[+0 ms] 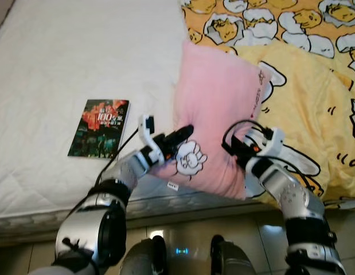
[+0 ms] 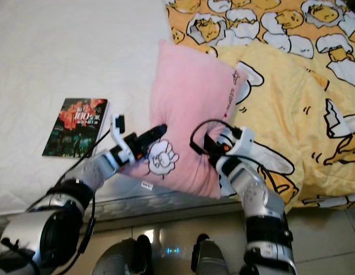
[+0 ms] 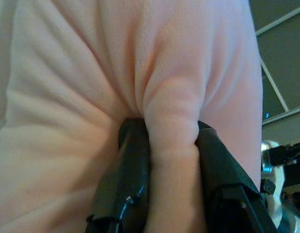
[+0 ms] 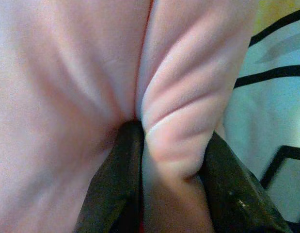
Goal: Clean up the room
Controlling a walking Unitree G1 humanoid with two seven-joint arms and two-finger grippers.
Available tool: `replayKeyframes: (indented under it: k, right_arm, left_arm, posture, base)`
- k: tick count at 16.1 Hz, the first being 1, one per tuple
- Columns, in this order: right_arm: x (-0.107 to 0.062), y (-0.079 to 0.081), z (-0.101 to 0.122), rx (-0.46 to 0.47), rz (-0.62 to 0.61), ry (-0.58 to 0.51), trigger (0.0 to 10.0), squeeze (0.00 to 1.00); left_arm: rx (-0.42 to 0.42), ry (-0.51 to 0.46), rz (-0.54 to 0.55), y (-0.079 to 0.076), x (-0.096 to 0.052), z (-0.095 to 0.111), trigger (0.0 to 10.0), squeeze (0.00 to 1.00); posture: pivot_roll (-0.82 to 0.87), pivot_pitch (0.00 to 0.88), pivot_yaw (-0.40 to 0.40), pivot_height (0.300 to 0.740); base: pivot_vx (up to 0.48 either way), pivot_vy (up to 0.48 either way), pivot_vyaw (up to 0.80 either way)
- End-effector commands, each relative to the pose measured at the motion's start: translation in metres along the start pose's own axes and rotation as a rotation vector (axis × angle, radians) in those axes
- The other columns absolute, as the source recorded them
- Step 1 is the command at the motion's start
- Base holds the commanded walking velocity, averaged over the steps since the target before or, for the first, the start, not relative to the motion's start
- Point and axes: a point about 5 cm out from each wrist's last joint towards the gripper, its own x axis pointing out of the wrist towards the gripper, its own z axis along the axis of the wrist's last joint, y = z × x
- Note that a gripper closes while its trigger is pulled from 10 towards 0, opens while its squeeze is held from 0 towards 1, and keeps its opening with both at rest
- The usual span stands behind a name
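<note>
A pink pillow [image 1: 214, 109] with a white cartoon print lies on the bed, its near end lifted off the mattress edge. My left gripper [image 1: 180, 137] is shut on the pillow's near left side. The left wrist view has both black fingers [image 3: 130, 174] pinching a fold of pink fabric [image 3: 171, 116]. My right gripper [image 1: 233, 146] is shut on the pillow's near right edge. There too, a fold of the pink pillow [image 4: 179, 121] is squeezed between the two fingers [image 4: 118, 184].
A dark book [image 1: 100, 128] lies on the white mattress [image 1: 68, 63] left of the pillow. A yellow blanket [image 1: 315, 91] with a cartoon pattern covers the bed's right side. The bed's front edge and tiled floor [image 1: 200, 229] are just below the arms.
</note>
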Motion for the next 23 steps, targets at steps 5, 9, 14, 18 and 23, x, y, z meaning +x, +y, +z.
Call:
replayKeyframes:
  k: [5, 9, 14, 18, 23]
  right_arm:
    - [0.007, 0.002, 0.005, -0.297, -0.089, -0.009, 0.0, 0.0]
    - [0.022, 0.018, 0.059, -0.26, -0.055, -0.209, 0.0, 0.0]
    - [0.03, 0.042, 0.104, -0.207, 0.03, -0.339, 0.0, 0.0]
    - [0.03, 0.029, 0.09, -0.25, -0.042, -0.32, 0.0, 0.0]
    - [0.032, 0.019, 0.066, -0.303, -0.061, -0.252, 0.0, 0.0]
  left_arm:
    - [0.115, 0.035, 0.074, 0.0, 0.004, -0.001, 0.0, 0.0]
    - [0.218, -0.157, 0.057, -0.017, 0.004, 0.047, 0.0, 0.0]
    - [0.564, -0.26, 0.198, -0.028, -0.017, 0.096, 0.0, 0.0]
    - [0.717, -0.246, 0.213, -0.038, -0.027, 0.099, 0.0, 0.0]
    - [0.67, -0.249, 0.32, -0.033, -0.025, 0.077, 0.0, 0.0]
  posture:
    - [-0.11, 0.11, 0.042, 0.74]
    - [-0.03, 0.0, 0.009, 0.74]
    - [0.0, 0.0, -0.002, 0.74]
    - [0.01, 0.0, -0.008, 0.74]
    - [-0.01, 0.0, 0.002, 0.74]
  base:
    - [0.0, 0.0, 0.0]
    - [0.0, 0.0, 0.0]
    - [0.0, 0.0, 0.0]
    - [0.0, 0.078, 0.16]
    - [0.0, 0.48, 0.53]
